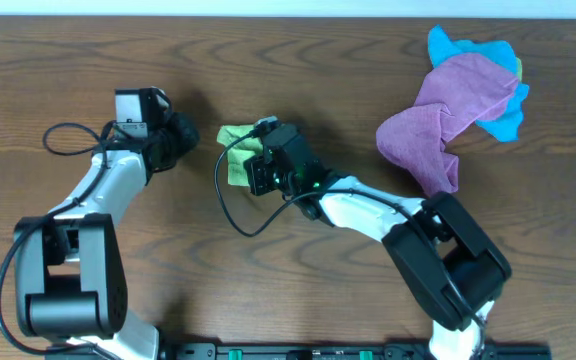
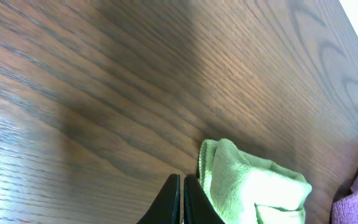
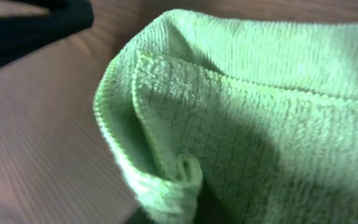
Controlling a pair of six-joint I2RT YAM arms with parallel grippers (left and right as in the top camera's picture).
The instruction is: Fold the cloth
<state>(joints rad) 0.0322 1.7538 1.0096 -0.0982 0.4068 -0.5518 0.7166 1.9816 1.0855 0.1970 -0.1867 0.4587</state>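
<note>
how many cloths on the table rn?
3: the green cloth at centre, partly covered; the purple cloth upper right; the blue cloth beneath it. That pile may hide more.

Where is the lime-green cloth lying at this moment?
In the overhead view the lime-green cloth lies near the table's centre, partly under the right gripper, between the left gripper and the purple cloth.

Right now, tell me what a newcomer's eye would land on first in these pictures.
The lime-green cloth, bunched at the centre of the table with the right arm reaching over it, fills the right wrist view. Next comes the purple cloth, heaped over a bright blue cloth at far right. The left gripper sits shut just beside the green cloth's edge.
</note>
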